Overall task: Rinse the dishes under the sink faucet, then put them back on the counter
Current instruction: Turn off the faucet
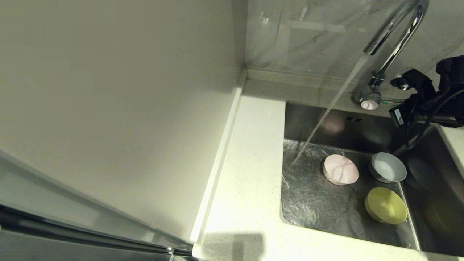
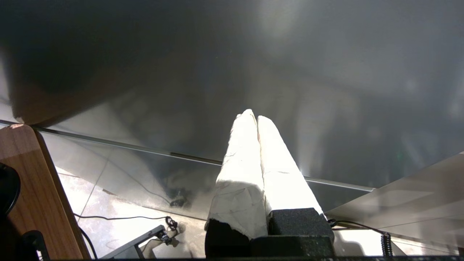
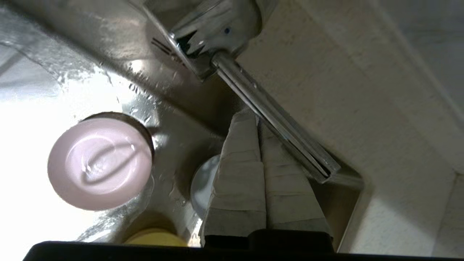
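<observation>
At the faucet's side lever, the right end effector [image 3: 259, 127] sits pressed shut, holding nothing.

Its closed fingertips lie just beside the thin chrome lever [image 3: 272, 112], whose long axis runs out from the sink faucet [image 1: 395, 40] base toward three o'clock in the head view; whether they touch it I cannot tell. Water is running into the sink [image 1: 315, 203]. From the end effector, the dishes lie at about seven o'clock on the basin floor: the grey bowl [image 1: 387, 167] nearest, the pink bowl [image 1: 340, 169] beyond it toward nine, the yellow-green bowl [image 1: 385, 205] closest to the robot. The table [image 1: 250, 163] borders the basin at nine o'clock. The right arm is clearly nearer; the left end effector [image 2: 256, 119], also shut and empty, is parked away from the sink.
</observation>
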Motion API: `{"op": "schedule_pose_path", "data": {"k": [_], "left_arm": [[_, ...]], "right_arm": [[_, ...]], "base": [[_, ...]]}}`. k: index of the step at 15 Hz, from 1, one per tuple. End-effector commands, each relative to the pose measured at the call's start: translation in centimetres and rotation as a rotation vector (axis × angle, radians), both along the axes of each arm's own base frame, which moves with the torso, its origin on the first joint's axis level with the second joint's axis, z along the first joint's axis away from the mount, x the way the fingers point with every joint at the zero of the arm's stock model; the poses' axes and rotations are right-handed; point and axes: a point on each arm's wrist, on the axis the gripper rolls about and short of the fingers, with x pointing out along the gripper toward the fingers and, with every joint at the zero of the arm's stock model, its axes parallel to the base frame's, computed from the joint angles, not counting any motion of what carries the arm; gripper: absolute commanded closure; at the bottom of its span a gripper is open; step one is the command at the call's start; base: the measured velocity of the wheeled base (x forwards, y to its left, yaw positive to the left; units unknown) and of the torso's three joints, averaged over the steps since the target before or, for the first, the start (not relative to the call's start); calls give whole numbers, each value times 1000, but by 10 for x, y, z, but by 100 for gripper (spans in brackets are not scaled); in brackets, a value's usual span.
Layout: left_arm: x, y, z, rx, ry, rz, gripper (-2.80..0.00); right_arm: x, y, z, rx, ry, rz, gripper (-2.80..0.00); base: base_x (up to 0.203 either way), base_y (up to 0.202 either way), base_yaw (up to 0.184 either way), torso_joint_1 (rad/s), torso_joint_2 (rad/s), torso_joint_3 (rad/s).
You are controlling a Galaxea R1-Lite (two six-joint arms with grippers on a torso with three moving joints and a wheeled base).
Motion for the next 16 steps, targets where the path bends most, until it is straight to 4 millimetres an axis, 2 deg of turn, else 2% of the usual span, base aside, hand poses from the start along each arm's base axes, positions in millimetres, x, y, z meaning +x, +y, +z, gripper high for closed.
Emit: {"op": "schedule_pose_path", "data": {"k": [1,16], "left_arm": [[0,0,-1,-1,3,0,0],[0,0,-1,-1,3,0,0]], "right_arm": [[0,0,2,-6,-16,2,0],[2,1,8,48,-103,-17,0]], "base": [[0,0,0,0,0,0],[0,0,0,0,0,0]]}}
